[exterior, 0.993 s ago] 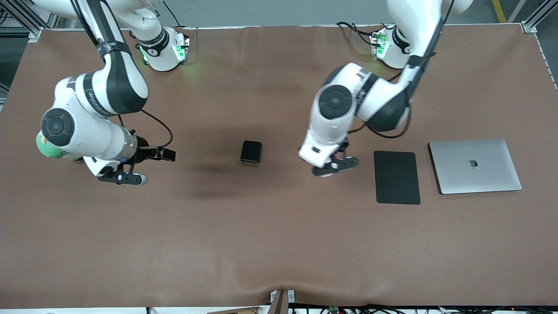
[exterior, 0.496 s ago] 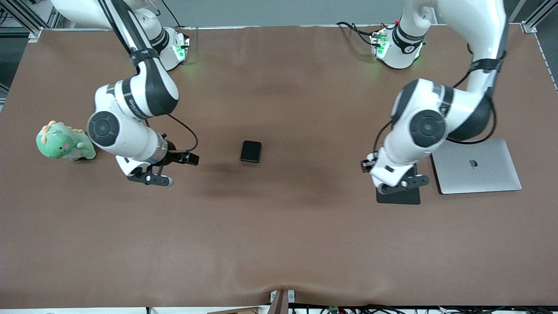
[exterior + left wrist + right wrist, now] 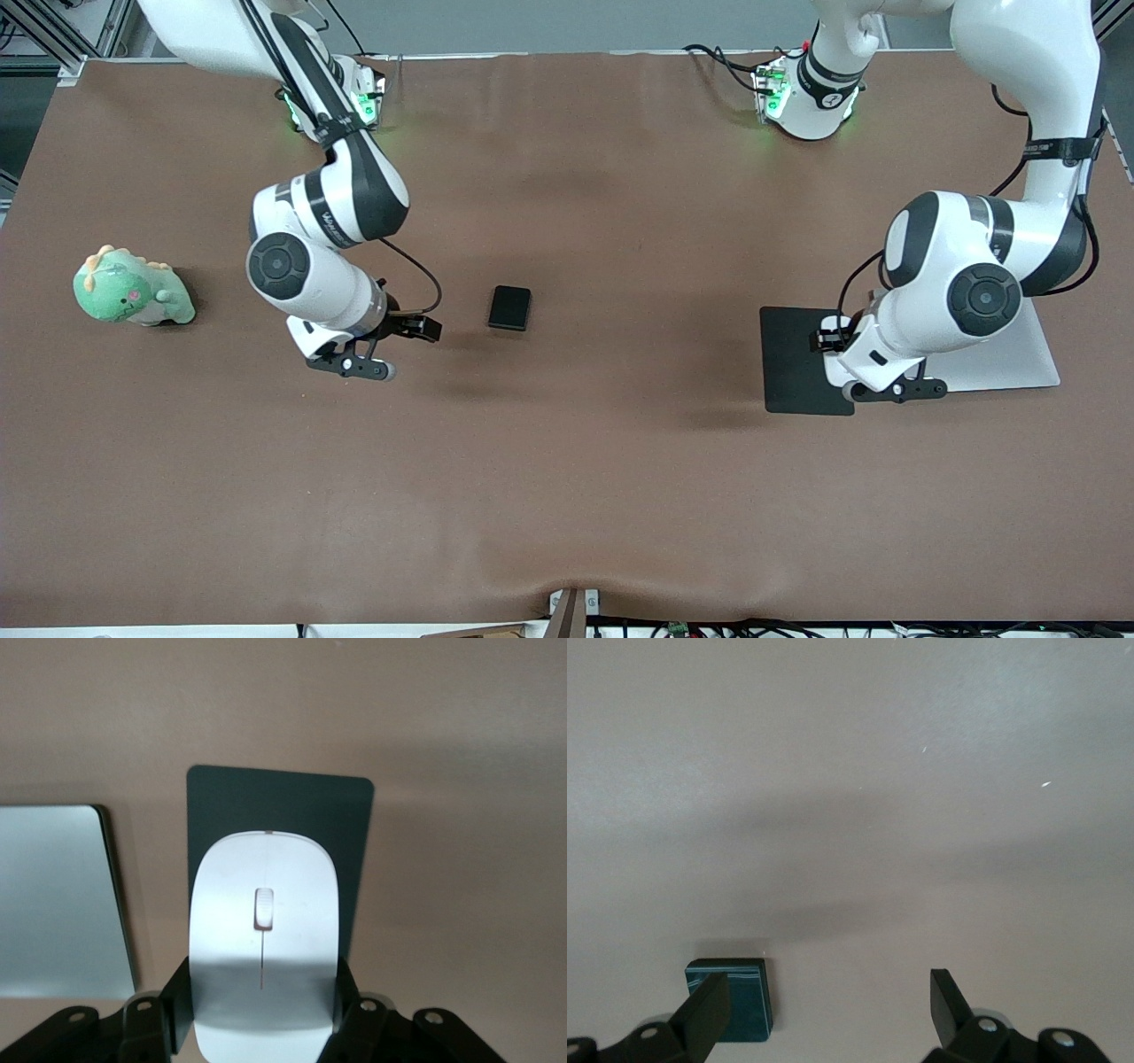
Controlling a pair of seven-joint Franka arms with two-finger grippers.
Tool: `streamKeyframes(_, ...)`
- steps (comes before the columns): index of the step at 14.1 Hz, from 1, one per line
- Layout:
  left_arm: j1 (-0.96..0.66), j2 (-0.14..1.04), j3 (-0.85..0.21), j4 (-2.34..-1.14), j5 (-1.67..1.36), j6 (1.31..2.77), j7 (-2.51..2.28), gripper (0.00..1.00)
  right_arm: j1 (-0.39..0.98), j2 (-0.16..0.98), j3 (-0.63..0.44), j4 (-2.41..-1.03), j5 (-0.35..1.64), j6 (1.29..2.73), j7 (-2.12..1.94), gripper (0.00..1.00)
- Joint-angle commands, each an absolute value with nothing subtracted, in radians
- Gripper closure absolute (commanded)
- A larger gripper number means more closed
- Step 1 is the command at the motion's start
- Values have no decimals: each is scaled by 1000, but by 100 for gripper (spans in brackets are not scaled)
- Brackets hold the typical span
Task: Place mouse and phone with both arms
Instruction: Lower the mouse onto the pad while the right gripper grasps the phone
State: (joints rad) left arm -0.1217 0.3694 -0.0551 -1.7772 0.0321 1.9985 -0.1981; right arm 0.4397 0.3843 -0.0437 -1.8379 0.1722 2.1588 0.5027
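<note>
The phone [image 3: 510, 307] lies flat on the brown table near its middle. It also shows in the right wrist view [image 3: 740, 997], just past one finger. My right gripper [image 3: 353, 365] is open and empty, over the table between the plush toy and the phone; the right wrist view [image 3: 828, 1005] shows its jaws spread wide. My left gripper [image 3: 890, 388] is shut on the white mouse [image 3: 264, 930] and holds it over the black mouse pad [image 3: 793, 354], at the pad's edge beside the laptop. The mouse is hidden under the hand in the front view.
A silver closed laptop [image 3: 1032, 359] lies beside the mouse pad at the left arm's end, partly covered by the left arm; it also shows in the left wrist view [image 3: 53, 904]. A green plush dinosaur [image 3: 131, 288] sits at the right arm's end.
My left gripper has carried the mouse from the table's middle to over the mouse pad beside the laptop. My right gripper has moved from the dinosaur toward the phone.
</note>
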Motion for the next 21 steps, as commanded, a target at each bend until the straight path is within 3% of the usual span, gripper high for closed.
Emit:
streamKeyframes(1,-109,350,-63,-1877,20,2110,-156,100,494,408,-52,-1881,184,2241,567,0)
streamKeyframes(7,-88,400,-63,-1986,20,2269,-83,100,580,488,-52,-1905,184,2356,689,0)
streamKeyframes(15,-89,498,-63,-1987,20,2367,-28,100,698,514,-54,-1908,181,2376,764,0)
streamKeyframes(18,-91,524,-63,-1987,20,2393,-28,100,712,515,-52,-1954,181,2465,781,0)
streamKeyframes(19,-91,531,-63,-1985,20,2396,-28,88,713,517,-54,-1960,181,2471,782,0)
streamKeyframes(21,-89,522,-63,-1985,21,2395,-25,0,715,528,-54,-1965,181,2479,782,0)
